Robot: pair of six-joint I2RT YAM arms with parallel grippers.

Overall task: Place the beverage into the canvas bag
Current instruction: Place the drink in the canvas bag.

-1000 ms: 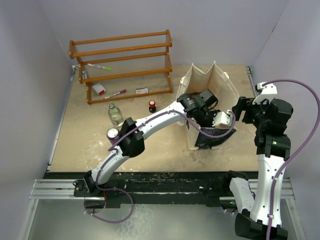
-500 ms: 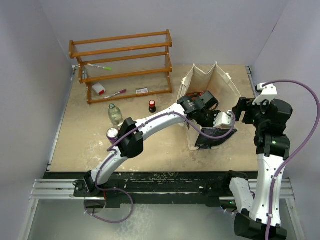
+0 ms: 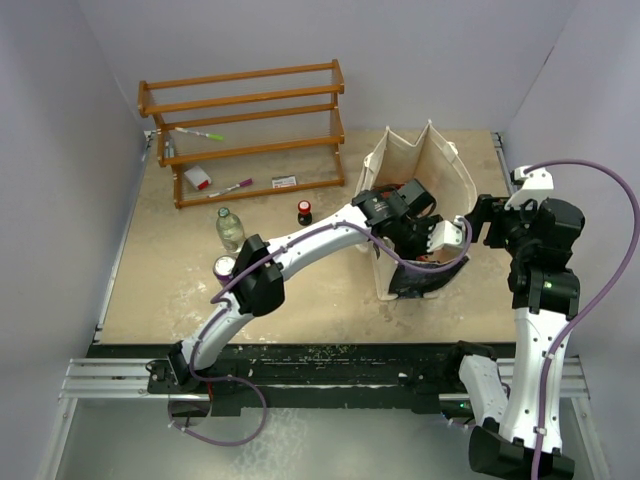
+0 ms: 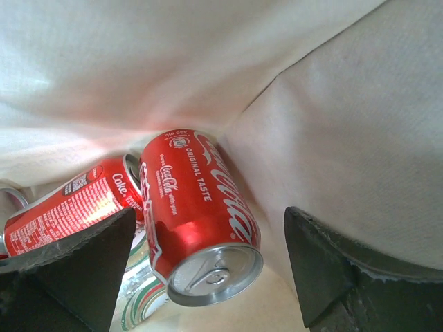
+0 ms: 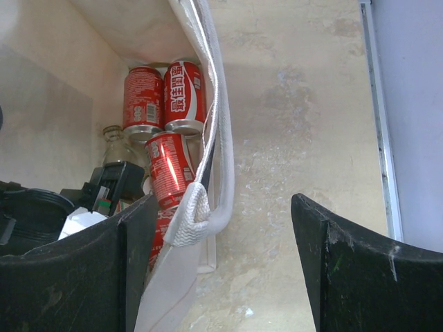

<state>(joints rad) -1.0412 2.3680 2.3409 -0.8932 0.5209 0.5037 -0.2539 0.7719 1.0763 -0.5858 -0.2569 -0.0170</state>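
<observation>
The beverage, a red Coca-Cola can [image 4: 201, 214], lies inside the canvas bag [image 3: 425, 170] on other drinks, its top facing the left wrist camera. My left gripper [image 4: 209, 232] reaches down into the bag and stands open, both fingers clear of the can's sides. In the top view the left gripper [image 3: 408, 228] is within the bag's mouth. My right gripper [image 5: 220, 207] is open at the bag's right rim, with the cream strap handle [image 5: 197, 211] hanging loose between the jaws near the left finger. Red cans [image 5: 166, 169] show inside the bag.
A wooden rack [image 3: 245, 130] with markers stands at the back left. On the table left of the bag are a glass bottle [image 3: 231, 228], a purple-topped can [image 3: 226, 267] and a small red-capped bottle [image 3: 304, 212]. A glass bottle [image 5: 114, 142] lies in the bag too.
My left gripper has opened wider and let go of the red can, which now rests in the bag. The right arm has barely moved.
</observation>
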